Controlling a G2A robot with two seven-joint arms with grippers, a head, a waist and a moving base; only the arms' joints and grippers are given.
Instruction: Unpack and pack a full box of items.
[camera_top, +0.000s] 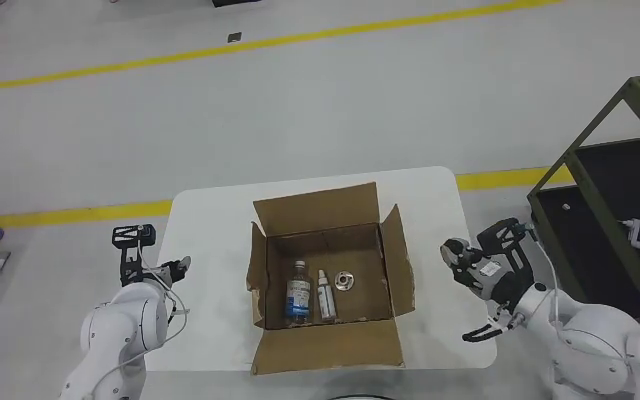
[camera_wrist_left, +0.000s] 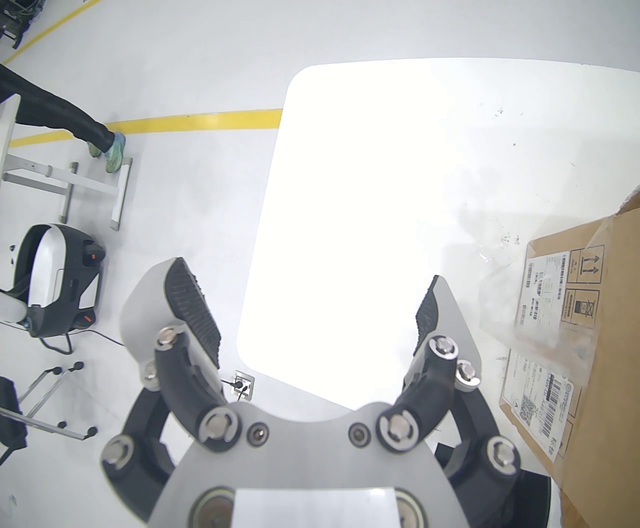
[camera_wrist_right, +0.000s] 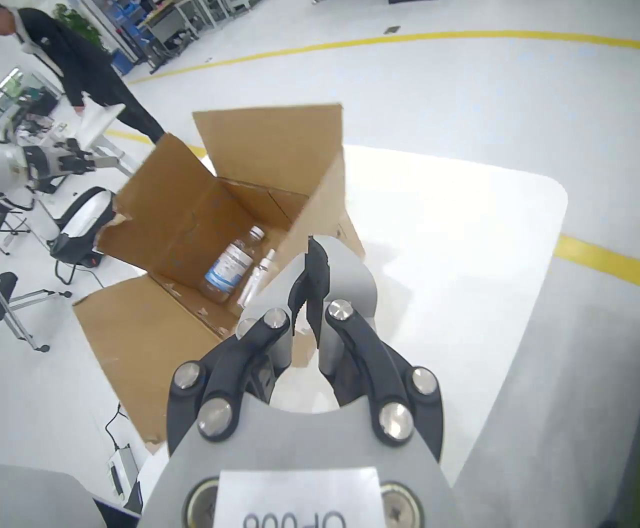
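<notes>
White table (camera_top: 210, 215): open box (camera_top: 318, 208) centred; bottle (camera_top: 298, 293) lying flat, cap away from robot; left hand (camera_wrist_left: 305, 280) spread, right hand (camera_wrist_right: 314, 252) closed.

We see a pale grey glossy floor (camera_top: 400, 100) crossed by a yellow line (camera_top: 300, 40) far beyond the right claw (camera_top: 452, 250), with another yellow stripe (camera_top: 80, 213) running past the white surface (camera_top: 210, 215). A dark green shelf cart (camera_top: 585, 200) stands near that claw; a white table frame (camera_wrist_left: 121, 195) stands well off from the left claw (camera_wrist_left: 305, 272).

Your top view looks down on the desk (camera_top: 215, 230) and box (camera_top: 315, 210); both wrist views look in from opposite sides, sharing the box.
</notes>
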